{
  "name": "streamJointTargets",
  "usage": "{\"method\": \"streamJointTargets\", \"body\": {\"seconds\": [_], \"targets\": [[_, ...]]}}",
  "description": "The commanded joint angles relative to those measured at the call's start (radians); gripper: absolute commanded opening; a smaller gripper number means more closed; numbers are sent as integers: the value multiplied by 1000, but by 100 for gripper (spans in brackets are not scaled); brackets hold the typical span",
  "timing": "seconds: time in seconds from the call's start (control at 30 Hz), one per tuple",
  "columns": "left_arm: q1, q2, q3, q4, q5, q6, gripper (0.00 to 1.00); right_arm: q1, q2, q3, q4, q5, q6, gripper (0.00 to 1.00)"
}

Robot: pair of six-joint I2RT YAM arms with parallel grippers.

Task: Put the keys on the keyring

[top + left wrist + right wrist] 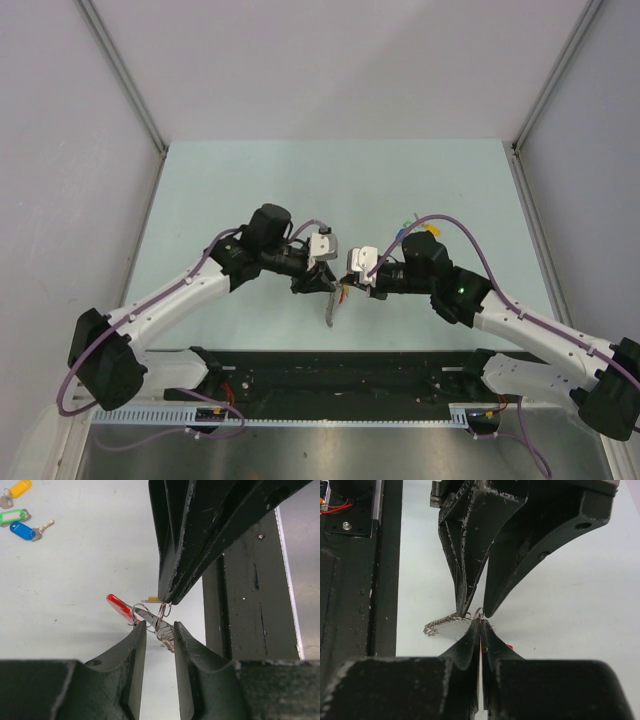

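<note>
The keyring hangs above the table between both grippers: a red tag (119, 606), wire rings and a silvery chain (167, 637). My right gripper (480, 621) is shut on it, with a thin red edge showing between its pressed fingers. In the left wrist view it reaches down from above (166, 601). My left gripper (159, 626) faces it, jaws narrowly apart, with the chain and a ring in the gap. The chain (440, 625) trails to the left in the right wrist view. The keys, yellow (20, 487), green (12, 516) and blue (22, 530), lie on the table.
In the top view the two grippers meet near the table's middle (335, 287), and the keys (420, 230) lie just behind the right arm. A black rail (340, 375) runs along the near edge. Grey walls (100, 90) close in the sides.
</note>
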Motion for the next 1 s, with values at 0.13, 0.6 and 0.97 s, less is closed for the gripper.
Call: {"method": "streamJointTargets", "body": {"seconds": [0.13, 0.6, 0.97], "targets": [[-21, 19, 43, -13, 73, 38, 28, 6, -13, 52, 20, -22, -13, 0], [-31, 17, 28, 11, 86, 11, 0, 12, -13, 55, 5, -4, -22, 0], [20, -181, -121, 261, -12, -270, 0, 12, -44, 57, -18, 24, -28, 0]]}}
